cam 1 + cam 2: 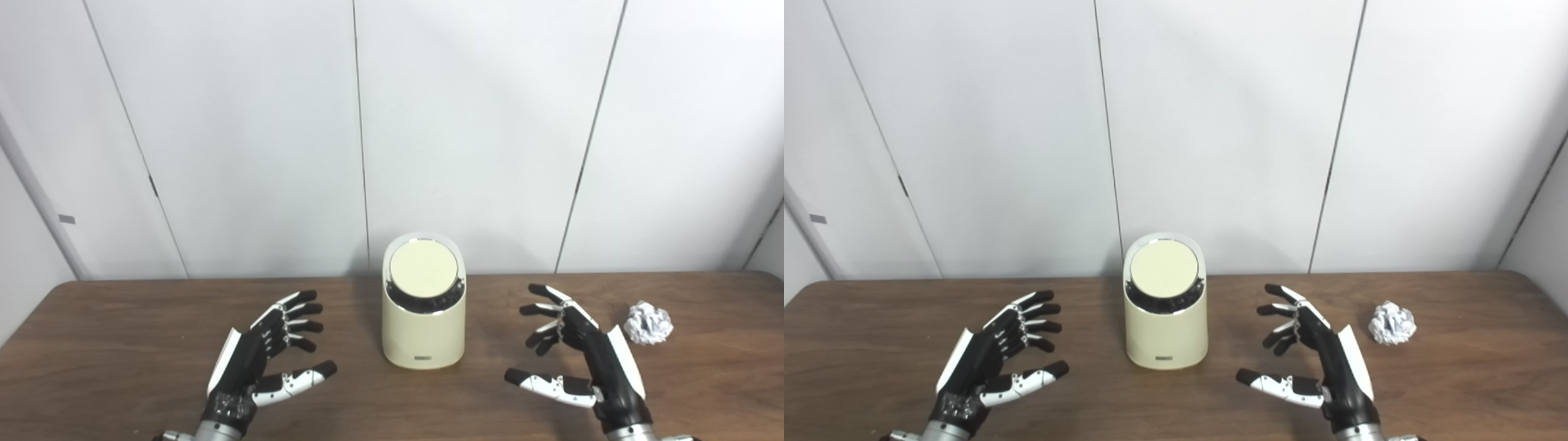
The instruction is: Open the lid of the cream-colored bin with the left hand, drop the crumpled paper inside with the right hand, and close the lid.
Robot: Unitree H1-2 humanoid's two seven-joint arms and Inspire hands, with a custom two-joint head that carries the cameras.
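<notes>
A cream-colored bin stands upright near the table's back middle. Its round lid lies shut, tilted toward me inside a chrome ring. A crumpled white paper ball rests on the table to the right. My left hand hovers open to the left of the bin, palm turned toward it, holding nothing. To the bin's right, my right hand is also open and bare, with the paper ball just beyond it on its outer side. Neither hand touches the bin or the paper.
The brown wooden table spans the picture, its back edge against a white panelled wall. Bare wood lies in front of the bin between the hands.
</notes>
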